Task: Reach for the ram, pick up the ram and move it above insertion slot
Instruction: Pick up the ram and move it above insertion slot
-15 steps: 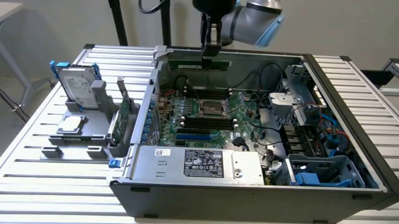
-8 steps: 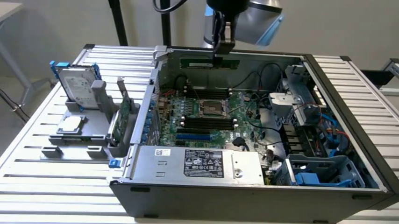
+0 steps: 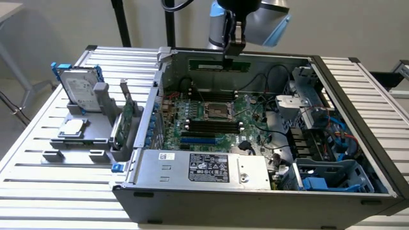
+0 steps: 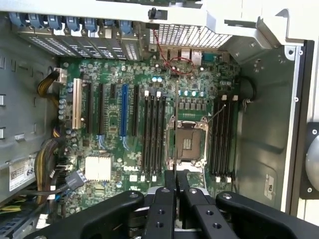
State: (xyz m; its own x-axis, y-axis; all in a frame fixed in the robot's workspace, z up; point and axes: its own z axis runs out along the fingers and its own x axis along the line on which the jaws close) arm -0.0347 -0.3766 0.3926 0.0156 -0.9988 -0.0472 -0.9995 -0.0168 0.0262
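Note:
My gripper (image 3: 228,57) hangs over the far side of the open computer case (image 3: 255,191), shut on the ram (image 3: 219,65). The ram is a long thin green stick held level, up in the air in front of the case's back wall. In the wrist view the black fingers (image 4: 170,199) press together, with the motherboard (image 4: 107,144) far below them. The black memory slots (image 3: 211,125) lie in the middle of the board, beside the CPU socket (image 3: 217,110). In the wrist view, memory slots (image 4: 154,134) lie on both sides of the CPU socket (image 4: 188,142).
A grey fixture (image 3: 80,139) at the exterior view's left holds a silver hard drive (image 3: 80,88) and a green expansion card (image 3: 128,120). The power supply (image 3: 204,167) fills the case's near side. Drive cages and blue cables (image 3: 319,139) crowd its right side.

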